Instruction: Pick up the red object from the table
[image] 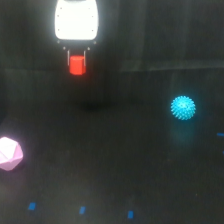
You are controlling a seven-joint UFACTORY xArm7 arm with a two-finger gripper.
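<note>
The red object [77, 65] is a small bright red-orange block held between the fingers of my gripper [77, 61], below the white gripper body at the top left of the exterior view. It hangs above the black table [120, 165], with a faint dark shadow on the surface beneath it. The gripper is shut on it; the thin fingers show on either side of the block.
A cyan spiky ball [183, 107] sits on the table at the exterior view's right. A pink faceted polyhedron [9, 153] lies at the left edge. Small blue tape marks [82, 210] dot the table near the bottom.
</note>
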